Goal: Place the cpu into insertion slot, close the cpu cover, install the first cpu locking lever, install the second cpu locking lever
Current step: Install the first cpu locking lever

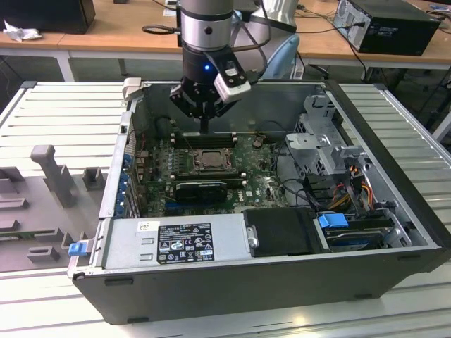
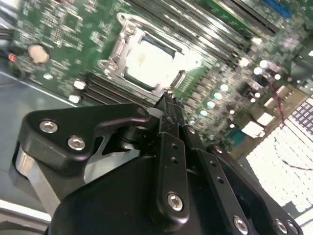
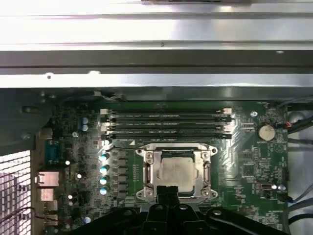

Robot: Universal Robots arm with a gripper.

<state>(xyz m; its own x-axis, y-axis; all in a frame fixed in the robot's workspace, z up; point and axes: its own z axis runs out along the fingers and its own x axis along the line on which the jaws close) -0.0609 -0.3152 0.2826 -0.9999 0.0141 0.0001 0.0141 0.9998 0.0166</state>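
Wooden desks [image 1: 120,28] run along the back of the room, and before them a ribbed metal table [image 1: 63,105] carries an open computer case [image 1: 246,289] lying on its side, its green motherboard [image 1: 261,186] facing upward. One arm reaches down into the case from above. Its gripper [image 1: 204,129] points straight down with the two dark fingers pressed together into a single narrow tip, and nothing is visible between them. In the exterior view the tip hangs over the row of memory slots [image 1: 204,141], just beyond the socket. The cpu [image 1: 210,160] sits in that socket, near the tip and on the camera's side of it. In the first wrist view the cpu [image 3: 177,171] shows as a pale square seated in the socket. The cpu cover [image 3: 149,171] lies flat around it, framing it through the central window, and the gripper [image 3: 168,191] appears right at the frame's edge. The second wrist view shows the same closeness: the gripper [image 2: 168,100] ends beside one corner of the cpu cover [image 2: 120,49], and the bright cpu [image 2: 149,61] lies just past it. Whether the tip touches the frame cannot be told.
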